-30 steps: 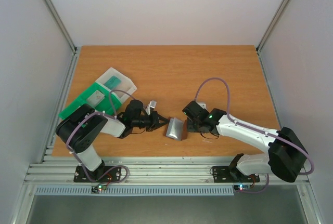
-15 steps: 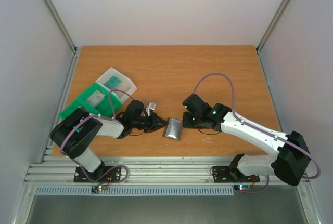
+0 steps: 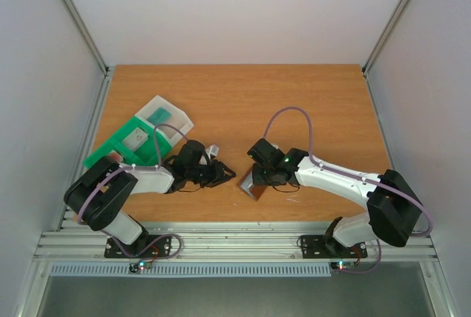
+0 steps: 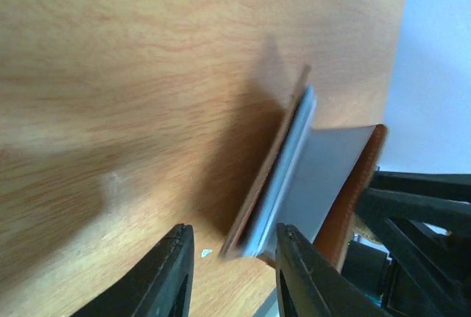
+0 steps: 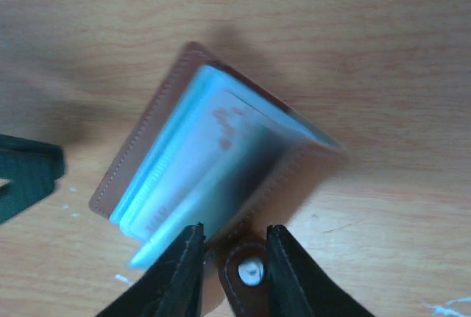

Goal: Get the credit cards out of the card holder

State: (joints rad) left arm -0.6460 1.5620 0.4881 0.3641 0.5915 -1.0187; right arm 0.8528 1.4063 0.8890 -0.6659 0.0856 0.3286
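The brown card holder (image 3: pixel 249 188) lies half open on the table between my two grippers. In the right wrist view its brown flap (image 5: pixel 143 151) is spread, and pale teal credit cards (image 5: pixel 188 170) with reddish print sit in its pockets. My right gripper (image 5: pixel 234 234) is directly over it, closing on the snap tab (image 5: pixel 250 273) at its near edge. In the left wrist view the holder (image 4: pixel 324 177) stands on edge, grey-blue face showing. My left gripper (image 4: pixel 234 232) is open, with the holder's corner in the gap and neither finger touching it. From above, the left gripper (image 3: pixel 229 176) sits just left of the holder.
A green compartmented tray (image 3: pixel 110 149) and a clear plastic box (image 3: pixel 168 115) lie at the table's left, behind the left arm. The right arm (image 3: pixel 338 181) stretches across from the right. Frame posts and walls border the table.
My left gripper has opened and let go of the card holder. My right gripper lifted off, came back left and down over the holder, and is closing on its tab.
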